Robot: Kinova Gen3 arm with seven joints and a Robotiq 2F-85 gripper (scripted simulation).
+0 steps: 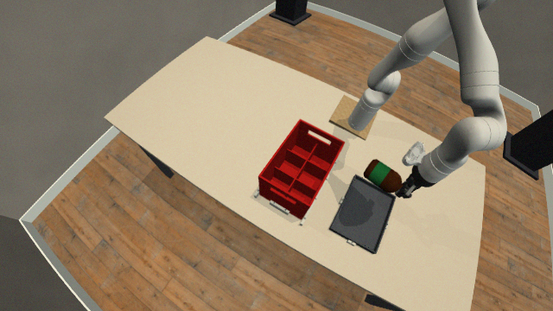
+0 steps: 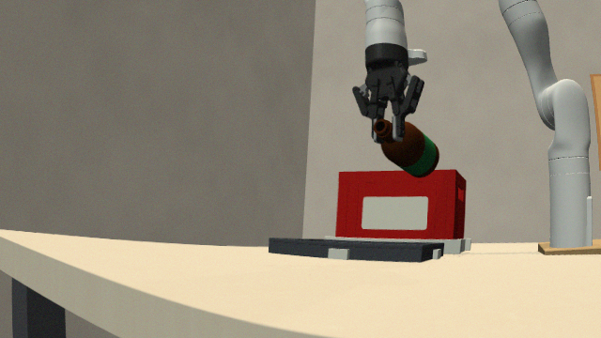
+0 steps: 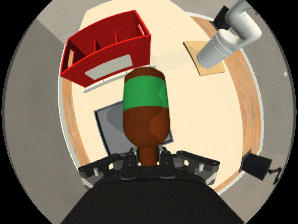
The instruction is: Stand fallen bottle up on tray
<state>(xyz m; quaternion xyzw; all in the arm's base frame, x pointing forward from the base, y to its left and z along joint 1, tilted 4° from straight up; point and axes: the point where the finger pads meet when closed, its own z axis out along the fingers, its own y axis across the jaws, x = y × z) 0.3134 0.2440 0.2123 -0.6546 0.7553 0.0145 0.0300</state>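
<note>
The top view looks steeply down from high up, far enough back to take in nearly the whole pale rectangular table (image 1: 194,99) (image 2: 188,282) (image 3: 215,135). The exterior view faces level across it from near one edge. The wrist view looks down closer; all three share the red divided crate (image 1: 282,196) (image 2: 349,207) (image 3: 142,47).
</note>
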